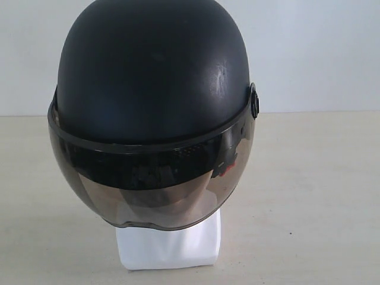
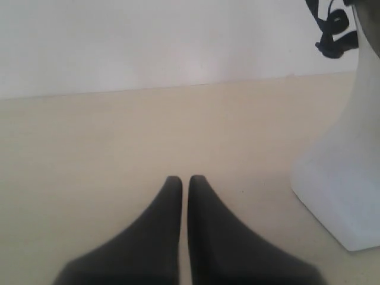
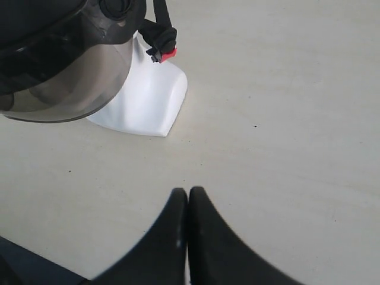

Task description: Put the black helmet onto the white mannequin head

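Note:
The black helmet [image 1: 154, 77] sits on the white mannequin head [image 1: 169, 246], its smoky visor down over the face, so only the white block base shows below. The right wrist view shows the visor [image 3: 53, 71], the chin strap's red buckle [image 3: 167, 54] and the base [image 3: 145, 104]. In the left wrist view the base [image 2: 344, 178] stands to one side with the black strap [image 2: 333, 29] hanging above. My left gripper [image 2: 184, 180] is shut over bare table, apart from the base. My right gripper [image 3: 187, 193] is shut too, holding nothing. Neither gripper shows in the exterior view.
A pale beige table [image 1: 314, 190] runs back to a plain white wall [image 1: 320, 53]. A dark edge [image 3: 24, 264] shows at the corner of the right wrist view.

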Controlling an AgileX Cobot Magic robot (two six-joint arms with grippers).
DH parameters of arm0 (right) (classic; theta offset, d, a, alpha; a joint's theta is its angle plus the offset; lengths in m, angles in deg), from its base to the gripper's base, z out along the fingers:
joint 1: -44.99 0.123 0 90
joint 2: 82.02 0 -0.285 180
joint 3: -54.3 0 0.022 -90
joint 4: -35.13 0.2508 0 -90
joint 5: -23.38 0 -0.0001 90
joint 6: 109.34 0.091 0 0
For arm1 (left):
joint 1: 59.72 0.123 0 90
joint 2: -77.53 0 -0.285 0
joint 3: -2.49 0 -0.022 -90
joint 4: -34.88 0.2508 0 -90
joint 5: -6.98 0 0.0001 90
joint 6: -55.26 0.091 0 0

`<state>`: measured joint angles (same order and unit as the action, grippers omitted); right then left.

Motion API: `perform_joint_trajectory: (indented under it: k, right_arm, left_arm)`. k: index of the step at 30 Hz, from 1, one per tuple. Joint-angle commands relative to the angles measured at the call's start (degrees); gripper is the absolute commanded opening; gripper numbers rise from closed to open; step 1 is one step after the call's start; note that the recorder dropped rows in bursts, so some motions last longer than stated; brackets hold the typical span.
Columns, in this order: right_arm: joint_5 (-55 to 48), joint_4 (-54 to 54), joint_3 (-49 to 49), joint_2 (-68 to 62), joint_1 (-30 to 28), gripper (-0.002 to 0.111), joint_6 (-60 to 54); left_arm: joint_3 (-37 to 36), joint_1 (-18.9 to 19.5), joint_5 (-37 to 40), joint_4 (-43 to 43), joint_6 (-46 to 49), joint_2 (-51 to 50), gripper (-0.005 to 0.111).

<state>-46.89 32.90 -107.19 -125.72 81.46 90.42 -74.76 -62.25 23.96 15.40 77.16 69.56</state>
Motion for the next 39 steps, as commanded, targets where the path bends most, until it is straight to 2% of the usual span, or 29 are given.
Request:
perform_joint_trajectory:
  k: [1, 30, 33, 36, 39]
  right_arm:
    - [0.3, 0.0, 0.1, 0.3, 0.1, 0.000, -0.2]
    - [0.4, -1.5, 0.1, 0.3, 0.1, 0.000, -1.9]
    - [22.1, -2.8, 3.9, 0.9, 0.1, 0.000, -1.4]
    - [50.7, -1.8, 13.7, 1.3, 0.1, 0.000, -0.7]
    - [64.4, 2.9, 22.4, 1.4, 0.1, 0.000, -0.5]
  left_arm:
    - [0.0, 0.2, 1.4, 0.0, -0.7, 0.2, 0.004]
    - [0.0, 0.2, 1.4, 0.0, -0.7, 0.2, 0.004]
    - [0.0, 0.2, 1.4, 0.0, -0.7, 0.2, 0.004]
    - [0.0, 0.2, 1.4, 0.0, -0.7, 0.2, 0.004]
    - [0.0, 0.2, 1.4, 0.0, -0.7, 0.2, 0.004]
